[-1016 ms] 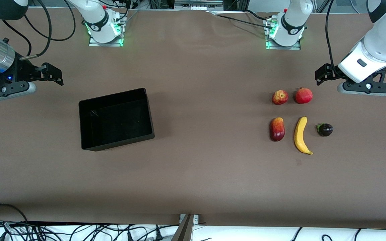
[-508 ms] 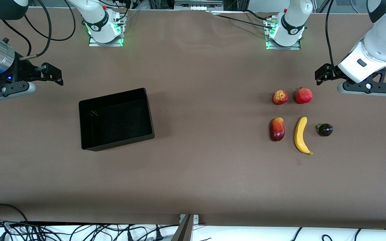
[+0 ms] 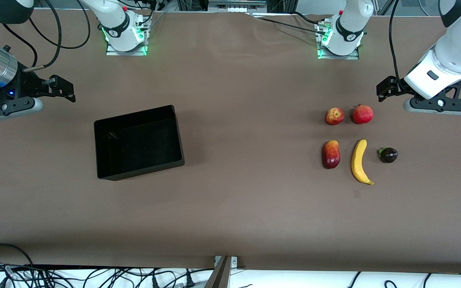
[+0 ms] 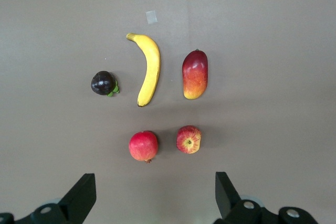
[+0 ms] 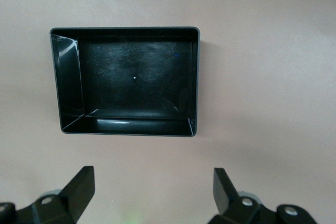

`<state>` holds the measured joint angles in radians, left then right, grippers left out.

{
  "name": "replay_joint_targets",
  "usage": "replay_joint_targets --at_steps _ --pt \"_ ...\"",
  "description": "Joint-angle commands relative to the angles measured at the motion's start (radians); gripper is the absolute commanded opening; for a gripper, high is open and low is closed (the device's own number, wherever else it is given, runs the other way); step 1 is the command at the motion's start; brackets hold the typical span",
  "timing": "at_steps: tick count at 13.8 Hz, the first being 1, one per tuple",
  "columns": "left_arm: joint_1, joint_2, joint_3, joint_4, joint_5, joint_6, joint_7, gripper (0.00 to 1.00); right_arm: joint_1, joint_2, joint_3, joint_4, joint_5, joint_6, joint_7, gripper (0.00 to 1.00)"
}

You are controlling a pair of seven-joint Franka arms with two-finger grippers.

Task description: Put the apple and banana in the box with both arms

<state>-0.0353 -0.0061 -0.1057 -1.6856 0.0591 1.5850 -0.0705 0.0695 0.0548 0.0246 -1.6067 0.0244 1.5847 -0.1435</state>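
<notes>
Left pincer (image 3: 437,103) hangs high over the tabletop (image 3: 246,120) at the left arm's end, pointing down, fingers (image 4: 79,198) spread wide, holding nothing. Right pincer (image 3: 8,106) hangs over the right arm's end, likewise wide open and empty; fingers (image 5: 79,187) frame the box in its wrist view. Both arms wait.

Apple (image 3: 334,116) sits on the tabletop beside a plain red round fruit (image 3: 362,114), which is toward the left arm's end. Banana (image 3: 359,161) lies nearer the front camera, between a mango-like fruit (image 3: 331,154) and a dark purple fruit (image 3: 388,155). Box (image 3: 102,160) sits well apart, toward the right arm's end, nothing inside.

Versus the earlier frames: fruits, box and right pincer unchanged; left pincer barely shifted, if at all.
</notes>
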Motion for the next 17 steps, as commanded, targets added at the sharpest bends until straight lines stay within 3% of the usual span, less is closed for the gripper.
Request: replay_joint_targets --at_steps 1,17 --pt "-0.008 -0.003 -0.002 0.009 -0.010 -0.043 -0.002 1.00 0.007 -0.010 -0.009 0.008 -0.011 -0.008 -0.008 1.00" --pt "-0.005 0.014 -0.002 0.010 -0.012 -0.037 -0.003 1.00 0.007 -0.010 -0.020 0.007 -0.012 -0.012 -0.010 1.00"
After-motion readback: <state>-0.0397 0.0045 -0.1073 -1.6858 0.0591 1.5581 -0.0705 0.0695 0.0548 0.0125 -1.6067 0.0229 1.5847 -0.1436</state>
